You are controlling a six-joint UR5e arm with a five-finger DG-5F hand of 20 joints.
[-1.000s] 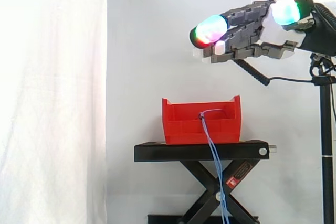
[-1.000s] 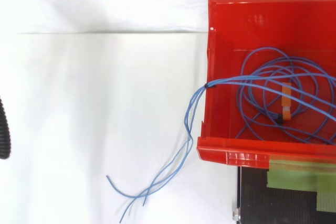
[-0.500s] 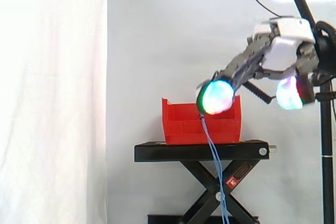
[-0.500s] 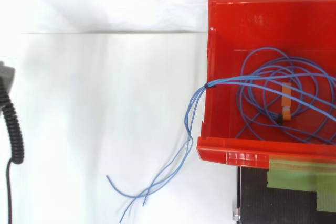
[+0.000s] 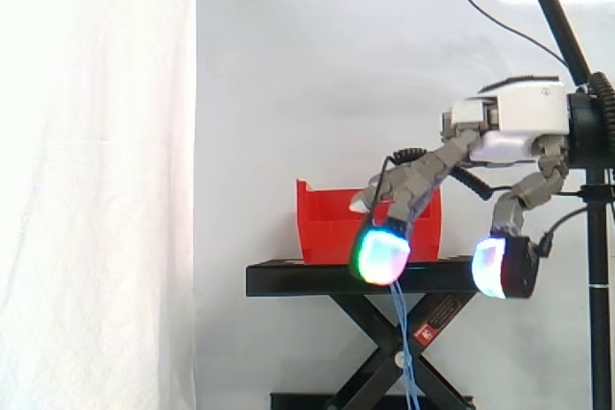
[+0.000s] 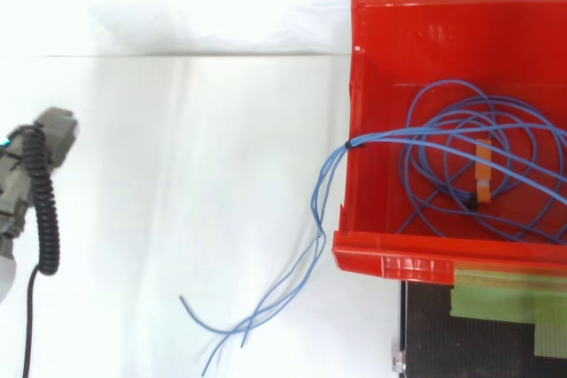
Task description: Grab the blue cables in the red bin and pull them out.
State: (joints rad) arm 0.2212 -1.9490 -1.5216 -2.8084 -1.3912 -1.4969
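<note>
While the blue cables [image 6: 399, 136] lie coiled in the red bin [image 6: 425, 24], with their loose ends draped over its left wall, the hand [image 5: 509, 127] hangs released and empty, seemingly well short of them. I judge this the approach; next it must reach the strands and close round them.

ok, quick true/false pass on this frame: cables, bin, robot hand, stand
1. The blue cables are fully out of the red bin. False: the coil lies inside the bin, and a few strands hang over its wall.
2. The robot hand holds nothing. True.
3. Seen from above, the robot hand is over the bin. False: it is at the view's left edge, apart from both bin and cables.
4. The bin rests on a black stand. True.
</note>
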